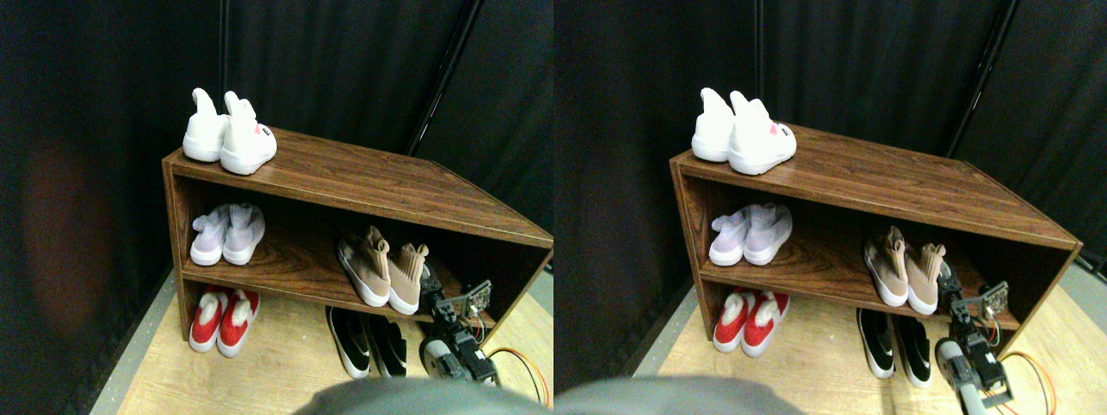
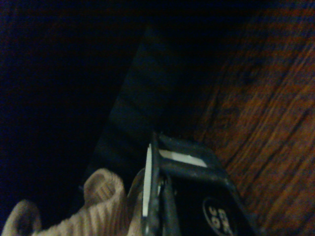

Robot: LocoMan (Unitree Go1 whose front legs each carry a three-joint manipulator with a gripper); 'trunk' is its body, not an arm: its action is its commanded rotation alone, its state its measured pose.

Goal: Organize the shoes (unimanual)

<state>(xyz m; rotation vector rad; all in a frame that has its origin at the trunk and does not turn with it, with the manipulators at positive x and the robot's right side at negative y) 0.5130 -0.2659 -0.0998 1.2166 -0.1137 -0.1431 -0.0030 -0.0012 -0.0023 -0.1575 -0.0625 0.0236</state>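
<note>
Right gripper [image 1: 430, 290] is positioned at tan shoes [image 1: 385, 270] on middle shelf [image 1: 294, 259]; jaw state cannot be told, wrist view dark.

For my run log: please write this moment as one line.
stage: shoe sorting | right gripper: at middle shelf, beside tan shoes | jaws: unclear | black shoes: on floor

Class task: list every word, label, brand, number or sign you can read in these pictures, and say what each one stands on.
Nothing here can be read for certain.
White shoes on top of the shelf unit: a small dark mark and a pink patch near the heel, too small to read.
Black shoes on the floor: a white side mark, no letters legible.
Tan shoes, lilac shoes, red shoes: no text visible.
</note>
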